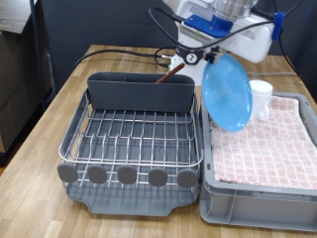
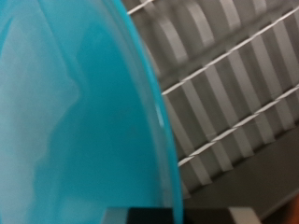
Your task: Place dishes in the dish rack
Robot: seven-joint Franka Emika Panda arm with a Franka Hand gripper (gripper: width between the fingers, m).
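Observation:
My gripper (image 1: 211,57) is shut on the upper rim of the round light-blue plate (image 1: 227,93). It holds the plate on edge in the air, over the gap between the silver wire dish rack (image 1: 134,139) and the grey crate. In the wrist view the plate (image 2: 75,112) fills most of the picture, with the rack's wires (image 2: 234,84) beyond it. The small white cup (image 1: 261,98) stands in the crate behind the plate. The dark reddish-brown wooden spoon (image 1: 167,69) sticks up out of the rack's tall grey caddy (image 1: 139,94).
The grey plastic crate (image 1: 213,193), lined with red-and-white checked cloth (image 1: 267,144), stands on the exterior view's right of the rack. Both sit on a wooden table (image 1: 40,149). Black cables (image 1: 109,50) run behind the rack.

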